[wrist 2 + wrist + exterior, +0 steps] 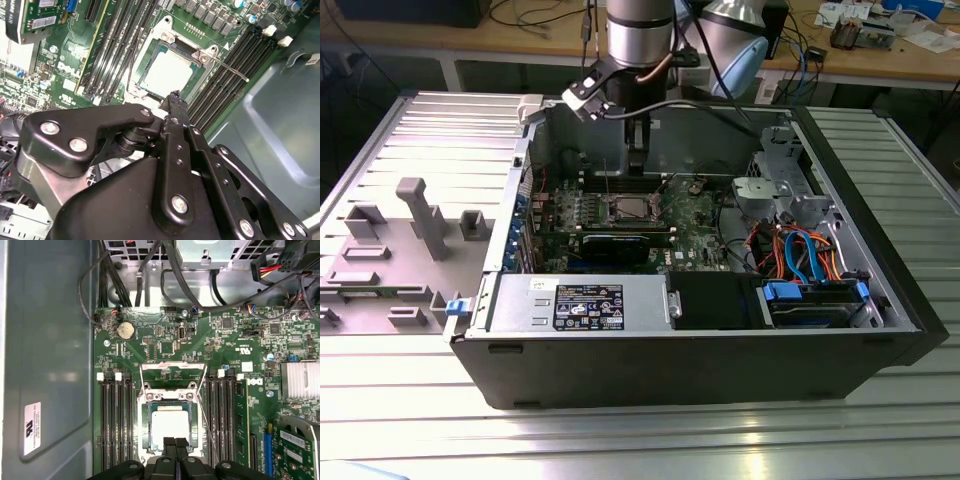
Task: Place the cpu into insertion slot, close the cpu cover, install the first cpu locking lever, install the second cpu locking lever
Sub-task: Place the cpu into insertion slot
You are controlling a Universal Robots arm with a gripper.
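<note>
The cpu (170, 427) sits in the slot (145, 427), hand (175, 444) clenched empty at the cpu's edge; the cover (172, 366) seemingly stands open beyond it, wanting a gentle push down.

Likely electronics lab: cable-strewn workbench (912, 64), open computer case (670, 368).

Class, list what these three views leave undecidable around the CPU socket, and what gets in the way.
- First wrist view: the gripper, fingers shut, hides the nearest edge of the cpu.
- Second wrist view: the gripper covers one corner of the insertion slot; contact there cannot be told.
- Exterior view: the cpu and the insertion slot are too small to tell apart.
</note>
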